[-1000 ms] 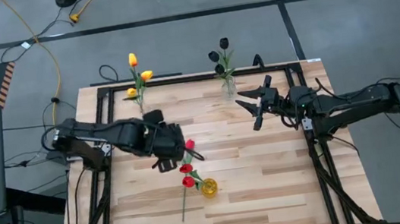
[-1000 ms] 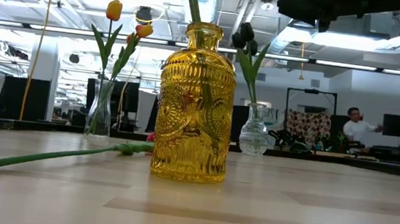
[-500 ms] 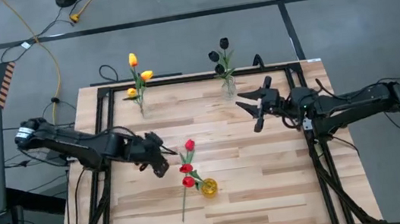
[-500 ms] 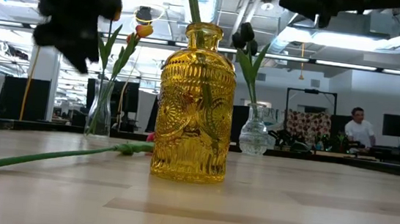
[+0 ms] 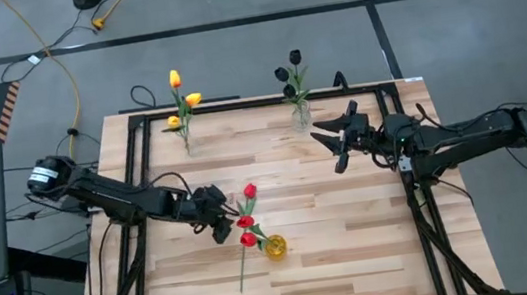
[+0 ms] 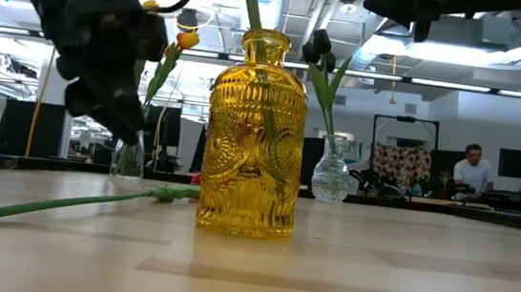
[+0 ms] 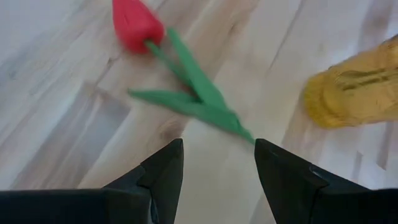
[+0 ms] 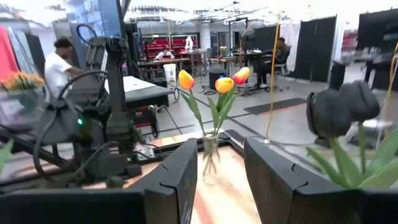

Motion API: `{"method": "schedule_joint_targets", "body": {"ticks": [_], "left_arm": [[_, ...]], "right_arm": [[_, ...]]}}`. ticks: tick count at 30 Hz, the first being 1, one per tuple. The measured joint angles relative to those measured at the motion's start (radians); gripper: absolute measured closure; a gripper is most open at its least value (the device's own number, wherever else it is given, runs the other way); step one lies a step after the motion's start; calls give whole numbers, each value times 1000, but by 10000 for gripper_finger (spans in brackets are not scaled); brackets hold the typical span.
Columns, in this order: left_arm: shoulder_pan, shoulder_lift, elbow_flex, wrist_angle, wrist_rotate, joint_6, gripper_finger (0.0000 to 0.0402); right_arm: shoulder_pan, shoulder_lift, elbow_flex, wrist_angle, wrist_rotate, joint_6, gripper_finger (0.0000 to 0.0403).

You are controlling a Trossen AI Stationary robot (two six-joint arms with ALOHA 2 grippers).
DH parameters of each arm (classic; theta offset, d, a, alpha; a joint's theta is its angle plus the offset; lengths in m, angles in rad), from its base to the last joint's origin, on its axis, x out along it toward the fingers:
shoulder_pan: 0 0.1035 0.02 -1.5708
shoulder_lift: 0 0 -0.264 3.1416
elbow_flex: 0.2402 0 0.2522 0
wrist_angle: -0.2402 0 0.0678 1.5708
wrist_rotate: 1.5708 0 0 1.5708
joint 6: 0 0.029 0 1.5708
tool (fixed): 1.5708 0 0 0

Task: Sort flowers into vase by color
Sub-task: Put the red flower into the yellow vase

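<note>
left tool (image 7: 214, 165) — open, seemingly over red tulip (image 7: 138, 29).

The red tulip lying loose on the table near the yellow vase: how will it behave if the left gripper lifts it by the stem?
The loose red tulip has a long thin stem, so it will probably droop or swing. It looks light, so the open left gripper may nudge it sideways on the wood. Flat leaves might twist within the grip.
</note>
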Motion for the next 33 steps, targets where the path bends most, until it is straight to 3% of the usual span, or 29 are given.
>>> {"method": "schedule_joint_targets", "body": {"ticks": [10,18,29,33], "left_arm": [[-39,142,38,123,-34,-65,217],[-93,280,167,105,-33,-134,217],[-99,423,404,-264,-58,-176,217],[-99,423,416,-266,-85,-197,217]], "right_arm": [[0,0,0,-3,-2,64,246],[0,0,0,-6,-2,64,246],[0,0,0,-12,-2,64,246],[0,0,0,-16,-2,64,246]]}}
